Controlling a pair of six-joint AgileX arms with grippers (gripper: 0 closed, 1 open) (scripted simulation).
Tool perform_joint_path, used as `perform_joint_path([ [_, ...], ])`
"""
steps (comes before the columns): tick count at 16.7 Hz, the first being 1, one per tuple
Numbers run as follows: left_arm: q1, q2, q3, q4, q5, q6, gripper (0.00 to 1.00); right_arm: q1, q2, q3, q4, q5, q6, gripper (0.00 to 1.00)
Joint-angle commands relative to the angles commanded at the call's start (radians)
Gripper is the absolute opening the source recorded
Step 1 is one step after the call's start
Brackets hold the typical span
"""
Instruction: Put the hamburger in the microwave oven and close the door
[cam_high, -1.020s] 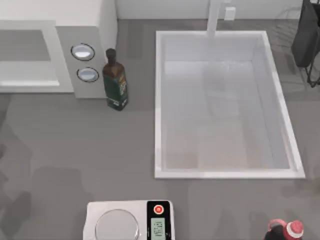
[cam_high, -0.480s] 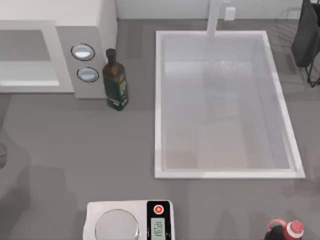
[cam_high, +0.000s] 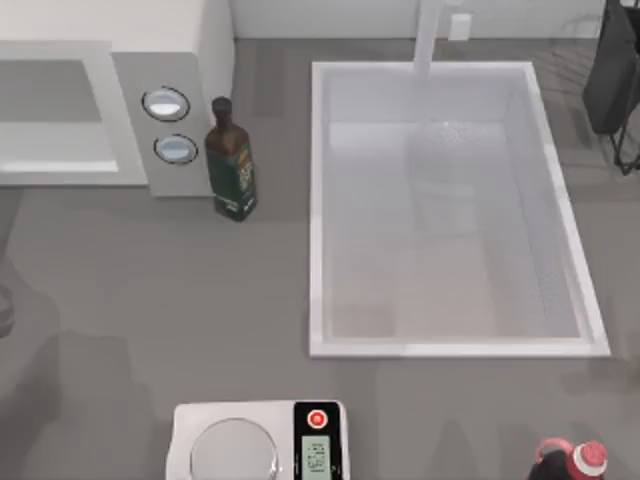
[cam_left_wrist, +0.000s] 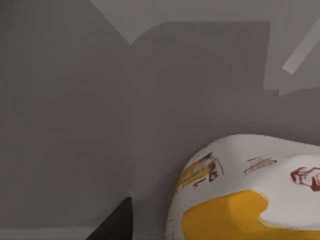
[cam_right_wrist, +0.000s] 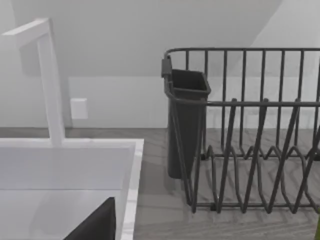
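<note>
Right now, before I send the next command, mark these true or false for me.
1. A dark bottle stands beside the microwave oven dials. True.
2. The sink holds dirty plates. False: its basin is bare.
3. A digital scale sits at the table's near edge. True.
4. The dish rack is full of dishes. False: its slots are vacant.
5. The left wrist view shows a white, yellow-marked hamburger close up. True.

1. You see the microwave oven (cam_high: 110, 100) cut by the top view's left edge; its door state cannot be told.
2. The hamburger (cam_left_wrist: 250, 192) runs off the left wrist frame.
3. The scale (cam_high: 262, 440) and red-capped bottle (cam_high: 572, 462) are cropped at the bottom edge.
</note>
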Motion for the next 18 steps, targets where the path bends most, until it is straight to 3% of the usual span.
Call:
perform_joint_path([
  [6, 0.0, 0.0, 0.0, 0.0, 0.0, 0.0, 0.02, 0.0, 0.0, 0.0, 0.0, 0.0, 0.0, 1.0],
  [14, 0.0, 0.0, 0.0, 0.0, 0.0, 0.0, 0.0, 0.0, 0.0, 0.0, 0.0, 0.0, 0.0, 1.0],
  [15, 0.001, -0.069, 0.035, -0.095, 0.019, -0.013, 0.0, 0.0, 0.0, 0.0, 0.0, 0.0, 0.0, 1.0],
  [18, 0.001, -0.085, 0.069, -0.135, 0.018, -0.009, 0.0, 0.0, 0.0, 0.0, 0.0, 0.0, 0.0, 1.0],
])
